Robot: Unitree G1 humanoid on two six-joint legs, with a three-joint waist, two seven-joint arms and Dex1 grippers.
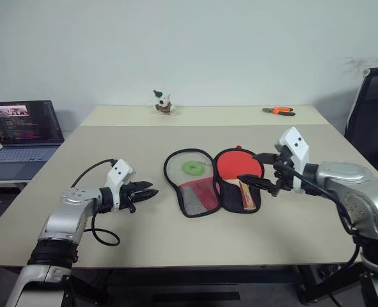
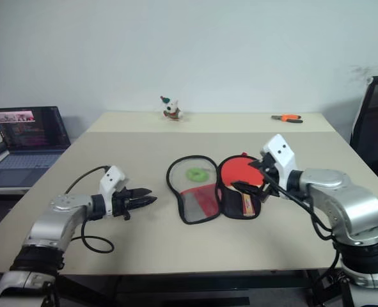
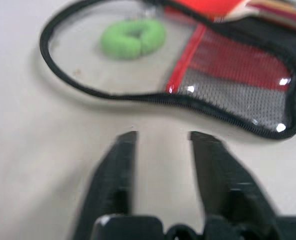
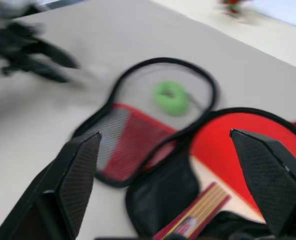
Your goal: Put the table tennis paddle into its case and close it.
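- The case [image 1: 204, 182] lies opened flat like a book at the middle of the surface [image 1: 144, 144], its two halves side by side.
- Left half: mesh flap with a red band, a lime-green ring [image 1: 190, 167] showing at its round far end.
- Right half: black lining, with the paddle [image 1: 238, 171] resting in it, red face up and far, striped handle toward the near edge. The paddle looks seated inside the outline of that half.
- My right pincer [image 1: 258, 170] hovers just above the paddle's right side, fingers spread wide and grasping nothing.
- My left pincer [image 1: 144, 192] sits low over the surface, left of the mesh flap and apart from it. Its fingers stand a narrow gap apart with nothing between them.
- Judgement: insertion appears done; the step in hand is closing.
- Next move, as I judge it: take the mesh flap by its left rim and fold it rightward over the paddle, with my right pincer clear of the flap's path.
- After that the zip must be run round the edge; I cannot make out the pull from here.
- Risk: the soft flap may slip or drag the whole case sideways.
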